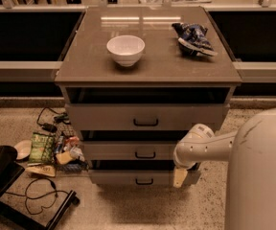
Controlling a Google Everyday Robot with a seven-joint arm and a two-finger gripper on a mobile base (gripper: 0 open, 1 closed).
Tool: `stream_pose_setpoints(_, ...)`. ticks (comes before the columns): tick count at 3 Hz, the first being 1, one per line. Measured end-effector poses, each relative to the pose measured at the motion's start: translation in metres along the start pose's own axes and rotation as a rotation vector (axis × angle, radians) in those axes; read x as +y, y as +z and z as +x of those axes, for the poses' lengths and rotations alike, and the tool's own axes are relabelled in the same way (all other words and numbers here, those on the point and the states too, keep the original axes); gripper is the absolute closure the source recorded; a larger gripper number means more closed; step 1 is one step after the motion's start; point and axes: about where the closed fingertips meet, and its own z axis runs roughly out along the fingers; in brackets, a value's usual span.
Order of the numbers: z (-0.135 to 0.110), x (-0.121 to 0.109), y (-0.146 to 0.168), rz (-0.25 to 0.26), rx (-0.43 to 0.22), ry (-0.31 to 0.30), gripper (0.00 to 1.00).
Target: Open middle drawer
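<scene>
Grey cabinet, three drawers, and the middle drawer [128,151] sits between the taller top drawer [104,116] and the lowest drawer [114,177]. It looks barely out, if at all. Its small black loop handle [145,155] is at the centre of the low front, with nothing on it.

The gripper [179,177] hangs at the right end of the lowest drawer's front, below the middle drawer and well to the right of that handle. I cannot tell whether it is released or clenched. The white arm [205,145] reaches in from the right, its rounded joint just beside the middle drawer's right end.

From here I see a few ways it could slip:

- **Wrong drawer:** the gripper is level with the lowest drawer, and the two low fronts look alike, so a sideways move without a lift would likely land on the wrong handle.
- **Poor hold:** the loop is small, so an approach that is a little off could skid across the flat front or catch only its edge.
- **Crooked pull:** hauling from the right side could skew the tray and make it bind.
- **Things on top:** a hard tug might rattle the white bowl [125,50] and the blue bag [194,37] on the counter [147,73].
- **Blocked travel:** the robot's body stands close in front and may block the drawer.
</scene>
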Motion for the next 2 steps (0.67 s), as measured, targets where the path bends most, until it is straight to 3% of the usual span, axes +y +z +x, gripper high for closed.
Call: stream_pose_setpoints(2, -0.005, -0.02, 0.001, 0.012, 0.004, -0.031, 0.0)
